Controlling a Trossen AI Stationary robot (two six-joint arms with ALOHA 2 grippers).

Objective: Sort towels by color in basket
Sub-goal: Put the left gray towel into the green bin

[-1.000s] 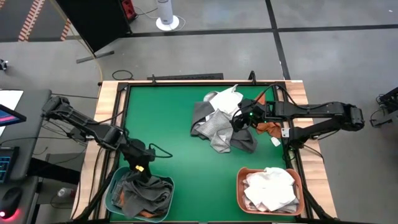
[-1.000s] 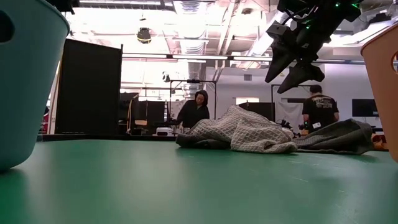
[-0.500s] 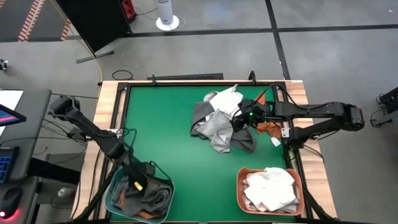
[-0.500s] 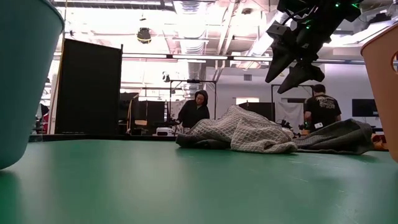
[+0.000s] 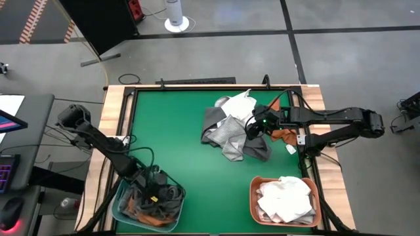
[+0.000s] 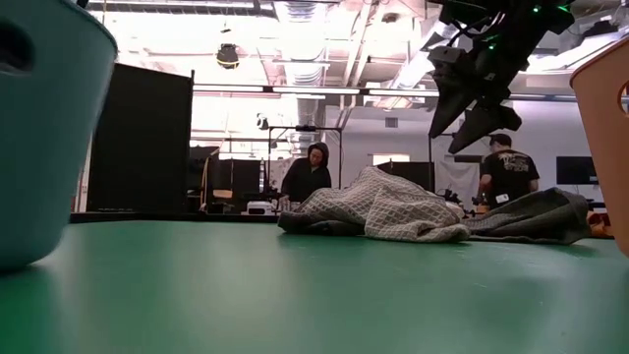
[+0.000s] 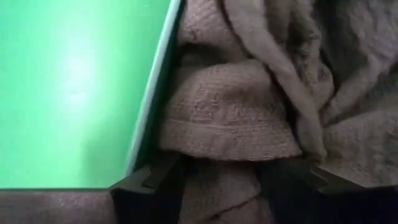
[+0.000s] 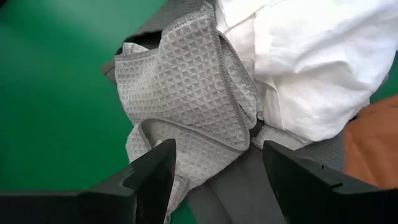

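Right wrist view alone shows the right claw spread wide, empty, above the light grey towel.

Two dark, slender jointed arms with loose black cables. Right gripper carries a green indicator light; left gripper carries a small yellow marking.

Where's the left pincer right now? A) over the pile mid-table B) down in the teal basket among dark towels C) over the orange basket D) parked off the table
B: in the high view the left pincer sits inside the teal basket, and its wrist view shows its fingers spread against the dark grey towels beside the basket's rim.
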